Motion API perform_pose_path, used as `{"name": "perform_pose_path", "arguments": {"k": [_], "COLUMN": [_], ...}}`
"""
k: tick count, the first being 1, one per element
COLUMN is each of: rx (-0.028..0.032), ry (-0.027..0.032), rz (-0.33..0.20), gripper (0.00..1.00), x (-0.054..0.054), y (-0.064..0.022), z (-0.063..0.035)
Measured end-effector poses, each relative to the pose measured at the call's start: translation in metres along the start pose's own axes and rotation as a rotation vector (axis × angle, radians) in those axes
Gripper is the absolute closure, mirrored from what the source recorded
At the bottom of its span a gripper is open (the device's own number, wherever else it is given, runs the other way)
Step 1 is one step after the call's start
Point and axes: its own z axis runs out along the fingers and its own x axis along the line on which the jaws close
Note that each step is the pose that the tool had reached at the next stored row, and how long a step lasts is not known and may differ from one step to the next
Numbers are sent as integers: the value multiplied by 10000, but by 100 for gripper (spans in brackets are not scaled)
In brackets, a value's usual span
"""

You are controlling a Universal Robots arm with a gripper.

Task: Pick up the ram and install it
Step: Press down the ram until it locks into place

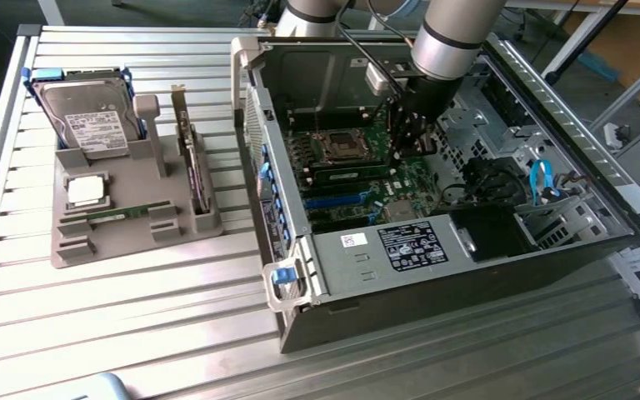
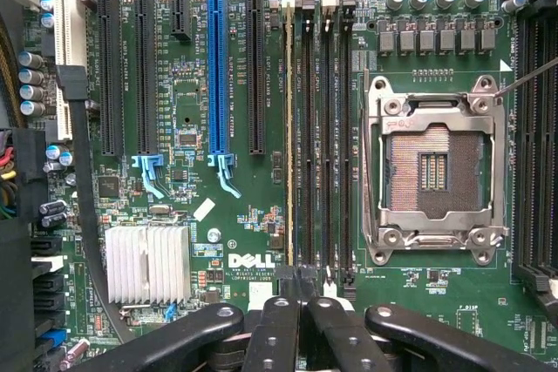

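Slatted metal table (image 1: pixel 131 317); arm reaches down into computer case (image 1: pixel 409 283), gripper (image 2: pixel 296 302) closed above ram (image 2: pixel 289 128).

White "DELL" logo printed on the green motherboard (image 2: pixel 261 128).

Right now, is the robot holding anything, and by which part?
Cannot tell: the shut end effector sits at one end of the ram, which stands edge-on on the motherboard.
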Motion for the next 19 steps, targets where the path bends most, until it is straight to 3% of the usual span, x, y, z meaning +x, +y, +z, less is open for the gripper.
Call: {"name": "perform_pose_path", "arguments": {"k": [19], "rx": [0], "ry": [-1], "rz": [0], "gripper": [89], "x": [-1], "y": [0], "z": [18]}}
